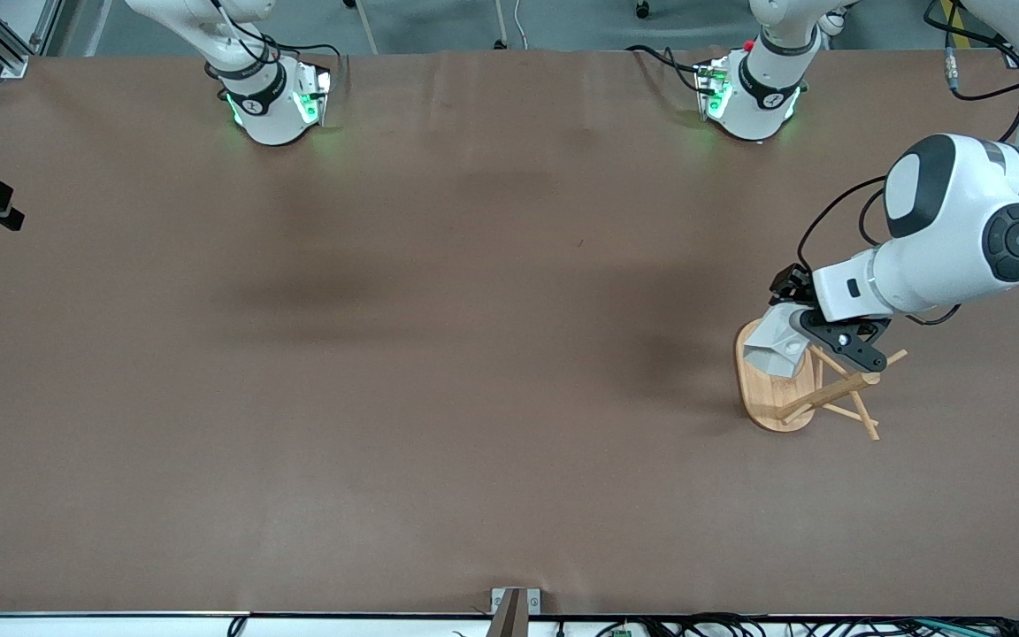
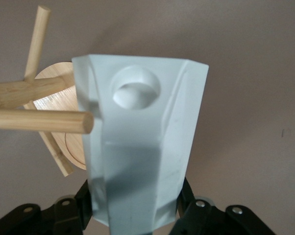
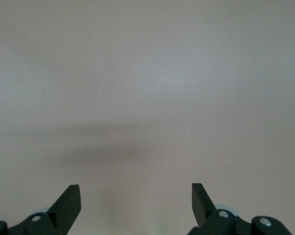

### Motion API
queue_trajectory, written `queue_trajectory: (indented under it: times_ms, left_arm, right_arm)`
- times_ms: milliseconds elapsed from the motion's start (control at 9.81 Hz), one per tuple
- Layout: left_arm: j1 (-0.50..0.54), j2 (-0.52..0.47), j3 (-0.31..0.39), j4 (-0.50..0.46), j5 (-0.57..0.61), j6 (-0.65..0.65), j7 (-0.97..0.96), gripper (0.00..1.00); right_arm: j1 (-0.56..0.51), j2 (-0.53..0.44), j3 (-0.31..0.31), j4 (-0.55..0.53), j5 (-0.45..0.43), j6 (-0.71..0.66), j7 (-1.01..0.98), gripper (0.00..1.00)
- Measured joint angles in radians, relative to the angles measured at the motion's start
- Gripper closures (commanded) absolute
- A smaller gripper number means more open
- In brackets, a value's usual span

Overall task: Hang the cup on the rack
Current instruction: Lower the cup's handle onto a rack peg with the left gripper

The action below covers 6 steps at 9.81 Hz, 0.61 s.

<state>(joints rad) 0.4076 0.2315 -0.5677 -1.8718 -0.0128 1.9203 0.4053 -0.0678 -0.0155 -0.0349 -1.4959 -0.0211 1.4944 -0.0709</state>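
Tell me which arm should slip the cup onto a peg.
Left. The left gripper holds the cup over the rack, a peg beside it. The right gripper waits open, over bare table.

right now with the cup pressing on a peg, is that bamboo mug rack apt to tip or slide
Probably a little tippy: the light bamboo mug rack is a tall post with thin pegs on a flat oval base, and looks light. It seems to sit loose on the table, so a sideways nudge from the white faceted cup in the left gripper may slide it.
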Motion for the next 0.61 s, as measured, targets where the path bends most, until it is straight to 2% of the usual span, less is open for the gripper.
queue_trajectory:
  times_ms: [611]
  left_arm:
    - [0.040, 0.040, 0.001, 0.027, 0.004, 0.000, 0.044, 0.97]
  right_arm:
    - [-0.004, 0.000, 0.001, 0.000, -0.001, -0.003, 0.000, 0.00]
